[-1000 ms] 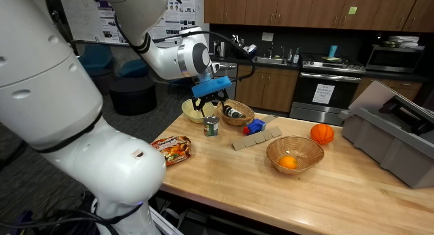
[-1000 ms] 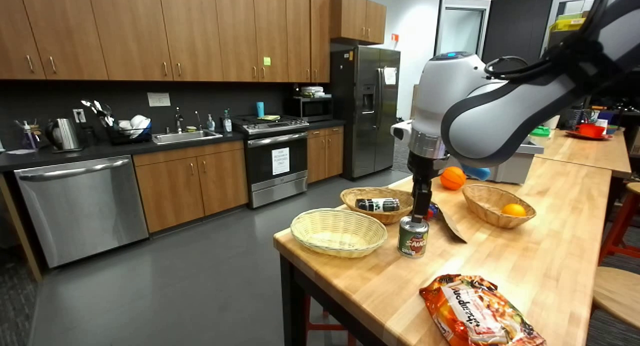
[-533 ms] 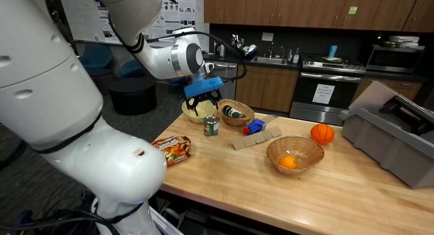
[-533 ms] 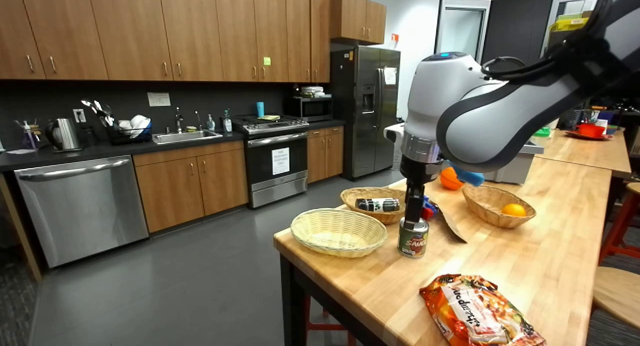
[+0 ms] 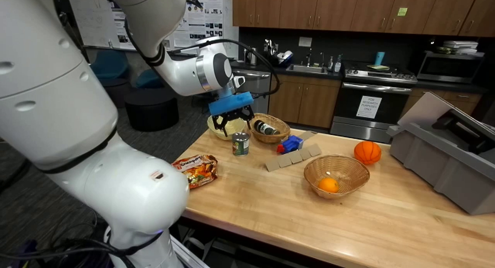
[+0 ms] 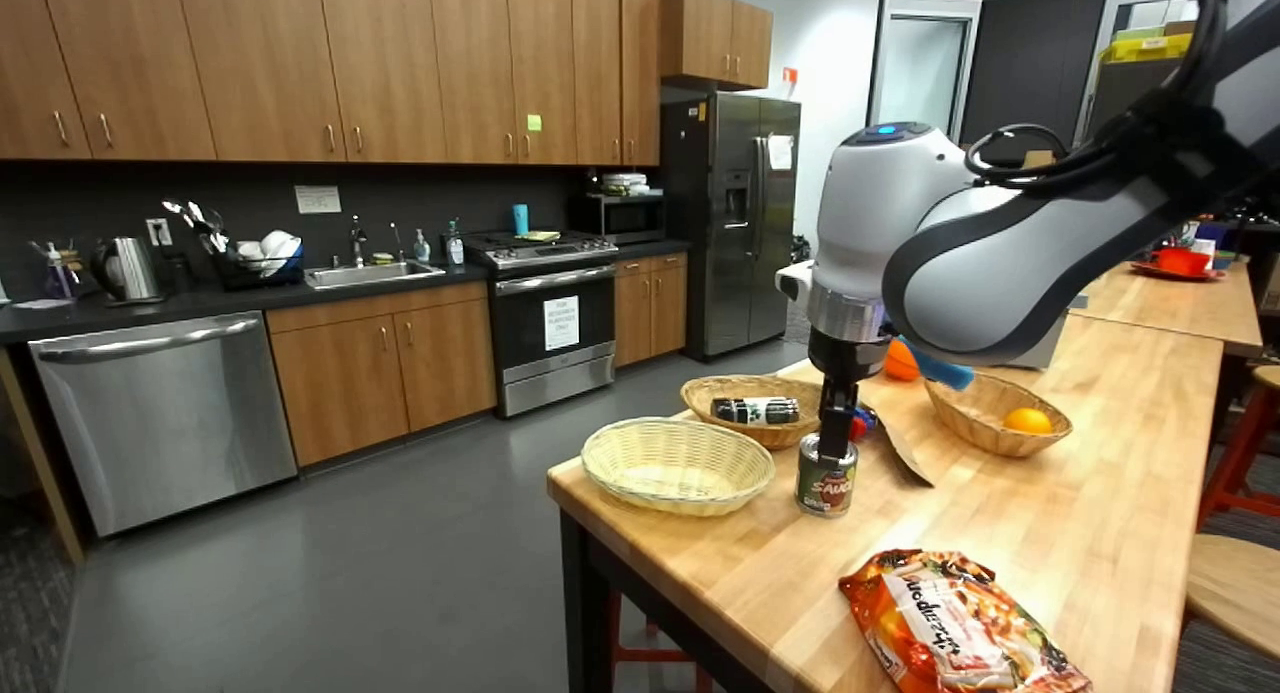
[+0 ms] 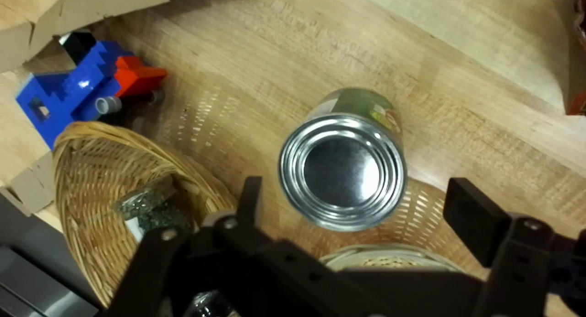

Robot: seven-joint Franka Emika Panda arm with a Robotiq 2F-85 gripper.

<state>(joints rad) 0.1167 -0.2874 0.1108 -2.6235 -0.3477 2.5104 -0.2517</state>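
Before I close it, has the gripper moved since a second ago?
Yes: in an exterior view, the gripper sits lower and farther picture-left against the unmoved can.

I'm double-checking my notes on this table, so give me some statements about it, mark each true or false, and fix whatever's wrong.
The can stands upright on the table. True.
The tool grips the can. False: the tool's jaws stand apart, with nothing held.
The dark jar lies on its side in a brown basket. True.
The orange is in the pale basket. False: the orange is in another brown basket.
The red packet lies on the table. True.
The basketball is inside the grey bin. False: it is on the table, beside the grey bin.
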